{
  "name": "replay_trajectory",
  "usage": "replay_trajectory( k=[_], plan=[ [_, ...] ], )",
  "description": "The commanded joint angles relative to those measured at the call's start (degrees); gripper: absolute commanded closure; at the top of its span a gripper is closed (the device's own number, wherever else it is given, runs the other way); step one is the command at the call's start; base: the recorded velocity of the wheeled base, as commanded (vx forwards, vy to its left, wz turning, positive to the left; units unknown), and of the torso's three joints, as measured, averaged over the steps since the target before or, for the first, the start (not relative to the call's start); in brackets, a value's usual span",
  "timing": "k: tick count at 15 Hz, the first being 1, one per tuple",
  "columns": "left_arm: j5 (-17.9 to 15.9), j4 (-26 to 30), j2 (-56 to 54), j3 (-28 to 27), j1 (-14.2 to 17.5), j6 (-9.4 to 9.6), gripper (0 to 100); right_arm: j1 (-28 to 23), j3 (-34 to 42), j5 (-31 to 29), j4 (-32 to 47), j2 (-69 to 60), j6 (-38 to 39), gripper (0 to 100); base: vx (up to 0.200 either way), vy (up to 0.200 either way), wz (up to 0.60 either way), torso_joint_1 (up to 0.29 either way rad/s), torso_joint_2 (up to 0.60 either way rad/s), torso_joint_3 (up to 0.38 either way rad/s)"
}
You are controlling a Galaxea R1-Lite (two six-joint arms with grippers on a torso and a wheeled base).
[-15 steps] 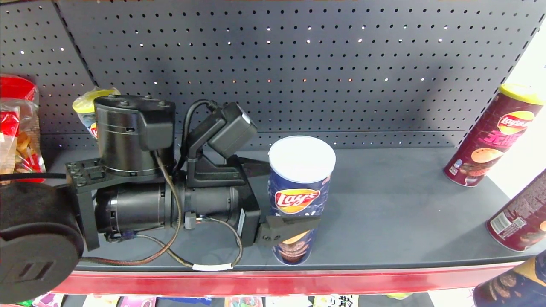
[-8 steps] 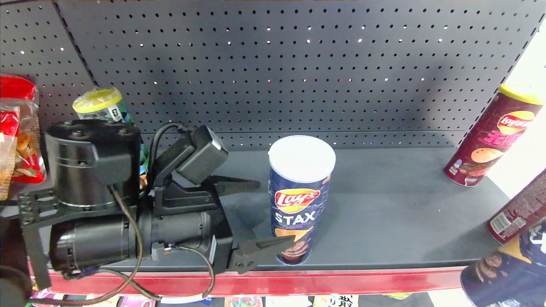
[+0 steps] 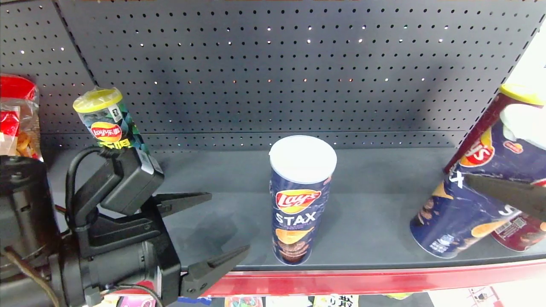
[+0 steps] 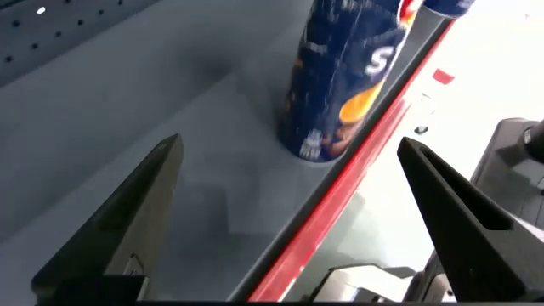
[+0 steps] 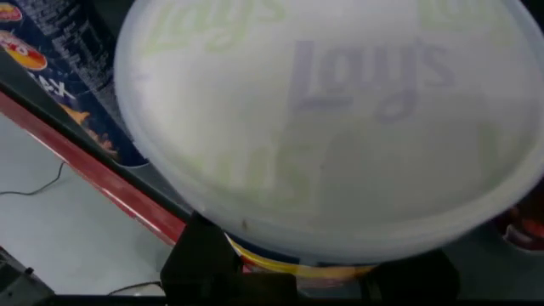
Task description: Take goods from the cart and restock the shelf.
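- A dark grey metal shelf [image 3: 384, 204] with a red front lip runs below a grey perforated back panel [image 3: 273, 64].
- A standing blue chip can [image 3: 300, 200], a tall dark-blue cardboard tube with a white plastic lid, is upright in the middle of the shelf, close to the front lip.
- The left gripper [image 3: 230, 221] hovers at the shelf's front edge, left of that can and apart from it. Its two black fingers are spread wide with nothing between them. The left wrist view shows the same gap [image 4: 291, 143] and the can [image 4: 340, 85] beyond it.
- The right gripper [image 3: 495, 189] is clamped on a tilted blue chip can [image 3: 460, 204], a second white-lidded tube, at the shelf's right end. Its top leans right. I cannot tell whether its base touches the shelf.
- The right wrist view looks onto that can's white lid [image 5: 323, 127].
- A maroon tube with a yellow lid [image 3: 518, 91] stands behind the tilted can, and another maroon tube [image 3: 518, 232] is just beside it.
- At the left rear stands a small patterned can with a yellow lid [image 3: 108, 119], with a red snack bag [image 3: 13, 123] farther left.
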Motion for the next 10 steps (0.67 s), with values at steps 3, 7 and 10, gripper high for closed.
replay_trajectory(
  k=[3,7,10],
  plan=[
    [1.81,-0.08,-4.83,3.24,-0.10,0.06,0,2.61,-7.90,-0.86,-0.24,12.93,-2.21,100,0.000,0.000,0.00,0.000,0.00,0.000],
    [3.48,0.71,-8.69,7.37,-0.01,-0.20,0,4.02,-14.49,-0.69,-1.64,22.69,-2.21,100,0.000,0.000,0.00,0.000,0.00,0.000],
    [8.14,0.71,-10.54,9.83,0.07,-0.73,0,4.02,-15.46,-0.42,-9.38,29.63,-1.77,100,0.000,0.000,0.00,0.000,0.00,0.000]
  ],
)
